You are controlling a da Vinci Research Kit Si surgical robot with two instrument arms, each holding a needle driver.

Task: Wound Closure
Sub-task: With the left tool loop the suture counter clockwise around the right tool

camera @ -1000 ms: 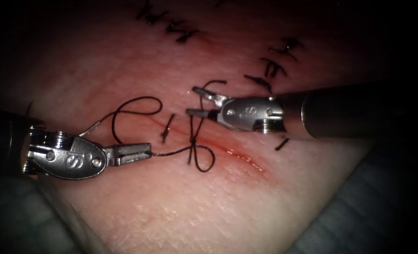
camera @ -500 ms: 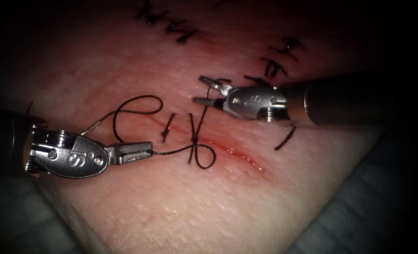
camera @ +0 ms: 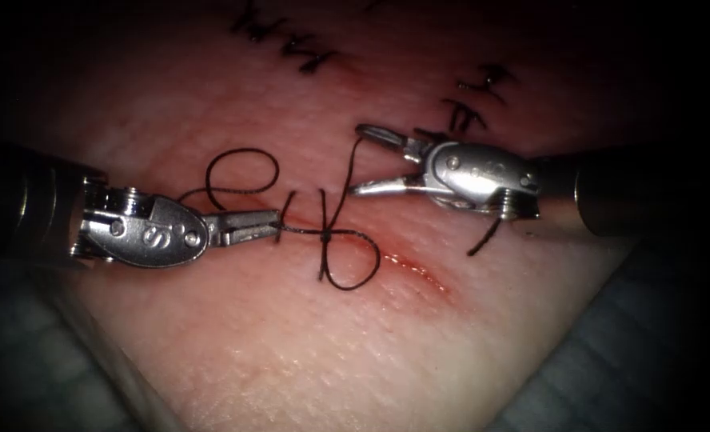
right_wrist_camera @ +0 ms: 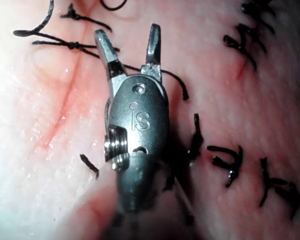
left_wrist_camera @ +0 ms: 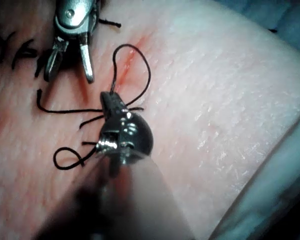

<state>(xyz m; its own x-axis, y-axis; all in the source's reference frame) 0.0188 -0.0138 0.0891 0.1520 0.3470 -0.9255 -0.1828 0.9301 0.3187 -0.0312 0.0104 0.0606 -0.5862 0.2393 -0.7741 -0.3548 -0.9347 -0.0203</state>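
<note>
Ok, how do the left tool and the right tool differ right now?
The left tool has its jaws shut on the thread beside the knot; the right tool has its jaws open and holds nothing. The left tool sits left of the cut, the right tool above it. Both hover over the tissue.

Left end effector [camera: 251,226] is clamped closed; right end effector [camera: 363,160] has its jaws spread apart.
</note>
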